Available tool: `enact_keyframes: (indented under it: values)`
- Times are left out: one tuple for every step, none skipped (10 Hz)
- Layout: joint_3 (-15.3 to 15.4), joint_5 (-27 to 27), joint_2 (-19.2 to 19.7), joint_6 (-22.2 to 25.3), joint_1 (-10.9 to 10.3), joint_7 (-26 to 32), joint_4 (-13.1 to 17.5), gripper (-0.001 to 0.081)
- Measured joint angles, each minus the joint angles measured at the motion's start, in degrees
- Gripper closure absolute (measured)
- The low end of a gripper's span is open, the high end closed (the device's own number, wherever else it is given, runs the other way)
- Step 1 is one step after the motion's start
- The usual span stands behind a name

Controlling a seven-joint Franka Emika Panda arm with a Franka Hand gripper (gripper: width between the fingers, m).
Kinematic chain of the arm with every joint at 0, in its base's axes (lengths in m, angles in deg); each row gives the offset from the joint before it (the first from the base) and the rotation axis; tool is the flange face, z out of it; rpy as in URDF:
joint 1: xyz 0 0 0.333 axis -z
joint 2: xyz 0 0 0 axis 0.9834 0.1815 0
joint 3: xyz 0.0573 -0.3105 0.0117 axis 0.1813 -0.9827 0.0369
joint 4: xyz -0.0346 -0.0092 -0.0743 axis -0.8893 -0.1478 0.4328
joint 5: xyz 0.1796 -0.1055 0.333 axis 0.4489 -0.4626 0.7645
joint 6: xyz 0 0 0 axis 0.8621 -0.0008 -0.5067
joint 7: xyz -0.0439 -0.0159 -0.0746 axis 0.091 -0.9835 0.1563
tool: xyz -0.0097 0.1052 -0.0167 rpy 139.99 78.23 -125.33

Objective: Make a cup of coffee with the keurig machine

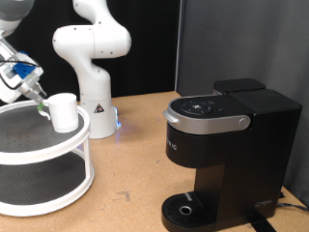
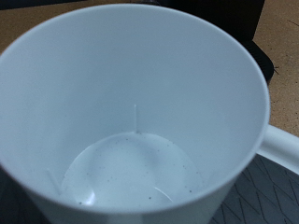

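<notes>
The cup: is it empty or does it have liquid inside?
Empty. The wrist view looks down into the cup and shows its bare white bottom with a few dark specks, no liquid.

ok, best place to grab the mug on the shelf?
Probably the rim wall of the mug, coming from above: it stands upright and open-topped on the round shelf, so one finger could go inside. The handle sticks out sideways. The gripper is already at its handle.
</notes>
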Motion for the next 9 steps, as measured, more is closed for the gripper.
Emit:
enact_keyframes:
  values:
    - [-0.25,0.0,0.0,0.19,-0.03,0.38,-0.1,0.0805]
    - [-0.51,0.0,0.0,0.59,-0.03,0.6,-0.12,0.0616]
    - [-0.77,-0.01,0.0,0.97,-0.03,0.76,-0.12,0.0479]
    - [-0.86,-0.08,0.0,1.15,0.0,0.81,-0.13,0.0479]
    - [-0.86,-0.09,-0.01,0.8,0.01,0.81,-0.23,0.0283]
    - [-0.86,-0.08,-0.03,-0.19,0.01,0.81,-0.58,0.0127]
    - [-0.86,-0.08,-0.02,-1.22,0.01,0.81,-1.11,0.0127]
    - [-0.86,-0.09,0.01,-2.07,0.0,0.82,-1.69,0.0026]
    - [-0.86,-0.12,0.05,-2.89,-0.01,0.94,-2.29,0.0026]
